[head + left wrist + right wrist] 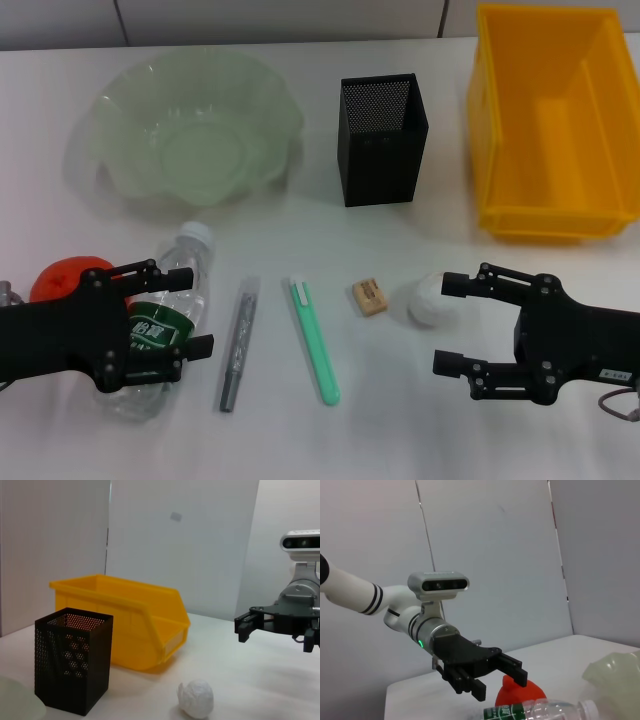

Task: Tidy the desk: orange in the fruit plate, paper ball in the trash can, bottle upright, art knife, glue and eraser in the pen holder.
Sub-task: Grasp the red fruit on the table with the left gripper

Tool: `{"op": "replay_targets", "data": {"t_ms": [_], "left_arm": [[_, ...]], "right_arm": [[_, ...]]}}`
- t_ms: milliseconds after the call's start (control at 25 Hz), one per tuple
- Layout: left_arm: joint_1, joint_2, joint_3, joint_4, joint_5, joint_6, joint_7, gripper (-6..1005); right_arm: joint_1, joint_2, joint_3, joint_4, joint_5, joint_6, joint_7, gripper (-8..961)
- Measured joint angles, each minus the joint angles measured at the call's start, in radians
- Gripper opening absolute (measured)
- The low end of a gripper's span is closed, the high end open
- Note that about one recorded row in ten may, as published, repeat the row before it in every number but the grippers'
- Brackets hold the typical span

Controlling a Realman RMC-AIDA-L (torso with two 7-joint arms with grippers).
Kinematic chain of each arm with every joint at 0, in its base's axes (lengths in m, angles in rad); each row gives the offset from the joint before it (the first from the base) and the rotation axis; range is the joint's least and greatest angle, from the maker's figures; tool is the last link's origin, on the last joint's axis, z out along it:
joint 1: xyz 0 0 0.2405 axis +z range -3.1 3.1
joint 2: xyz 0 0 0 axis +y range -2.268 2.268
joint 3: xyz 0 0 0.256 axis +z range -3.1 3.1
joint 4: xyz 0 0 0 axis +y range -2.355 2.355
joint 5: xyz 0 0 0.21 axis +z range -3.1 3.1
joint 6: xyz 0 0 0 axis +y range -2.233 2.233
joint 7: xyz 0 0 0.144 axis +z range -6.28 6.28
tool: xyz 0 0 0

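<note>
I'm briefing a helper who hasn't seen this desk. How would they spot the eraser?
Start at the black mesh pen holder and come toward the robot. The eraser lies flat between the green art knife and the white paper ball. It is the only small tan rectangular block there.

The left gripper (pixel 178 308) sits low at the near-left corner of the worktop, its black body entering from the left edge. Its fingers (pixel 150 275) are spread apart and point toward the right.

The right gripper (pixel 448 323) sits at the near-right corner, its body entering from the right edge. Its fingers (pixel 462 286) are spread apart and point left, facing the other gripper.
</note>
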Motion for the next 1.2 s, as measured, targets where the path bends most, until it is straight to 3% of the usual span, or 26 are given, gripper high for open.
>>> {"op": "replay_targets", "data": {"t_ms": [520,600,760,840,1200], "left_arm": [[-0.003,0.000,-0.012,0.004,-0.006,-0.002,0.000,771],[0.001,0.001,-0.044,0.014,-0.007,-0.001,0.002,769],[0.023,0.007,-0.236,0.008,-0.001,-0.016,0.010,766],[0.040,0.013,-0.288,0.001,0.008,-0.041,0.013,764],[0.078,0.009,-0.286,-0.015,0.086,-0.183,0.010,756]], "right_arm": [[0.010,0.002,-0.025,0.005,-0.005,0.045,0.014,829],[0.010,0.003,-0.025,0.005,-0.005,0.047,0.014,829],[0.009,0.004,-0.023,0.006,-0.003,0.059,0.013,829],[0.007,0.003,-0.023,0.006,-0.001,0.069,0.013,829],[0.014,0.003,-0.025,0.007,0.001,0.077,0.014,830]]}}
